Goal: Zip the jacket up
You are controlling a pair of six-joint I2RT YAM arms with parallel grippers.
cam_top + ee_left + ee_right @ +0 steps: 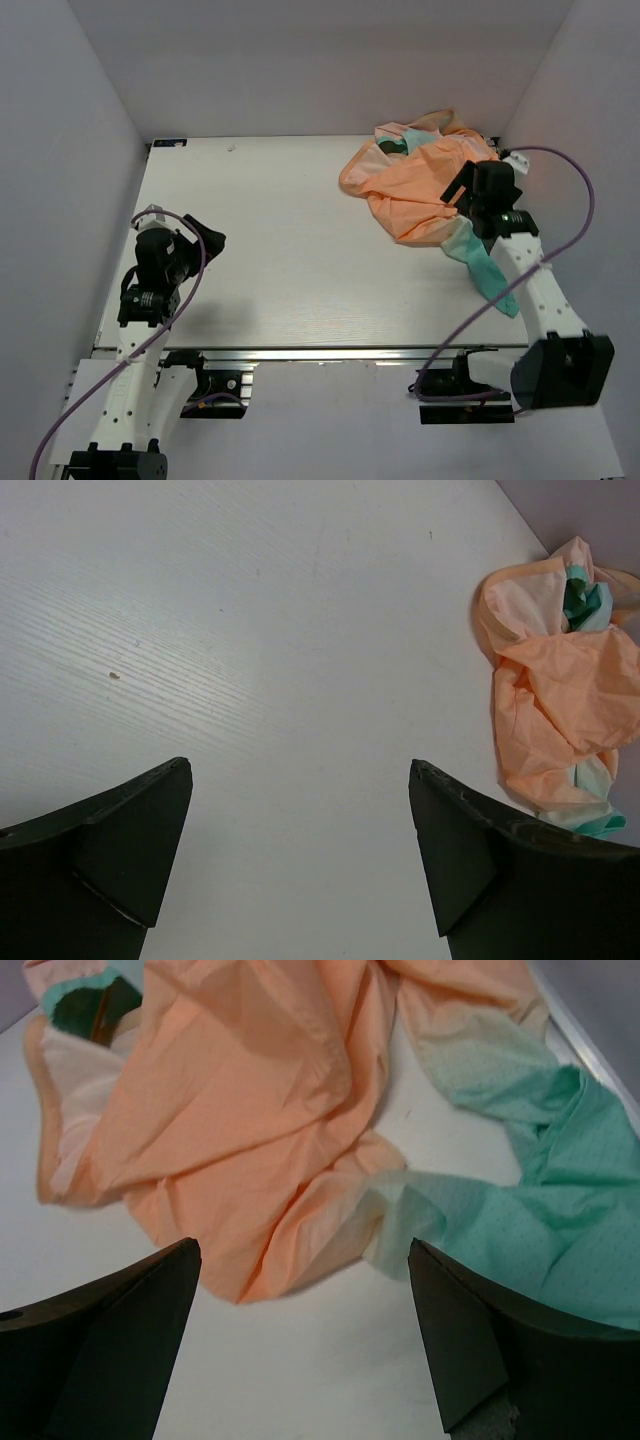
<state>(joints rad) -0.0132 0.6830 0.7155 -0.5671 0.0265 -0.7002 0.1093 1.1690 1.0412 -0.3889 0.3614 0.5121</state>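
lying crumpled far right on table point(280, 250), jacket point(415, 190), right gripper point(303, 1247) over it, left gripper point(300, 765) apart, both spread wide, empty

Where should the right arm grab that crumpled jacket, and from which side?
Probably pinch the peach fold at the jacket's near edge, coming down from above on the robot's side: it ridges up off the table, just ahead of the open right pincer.
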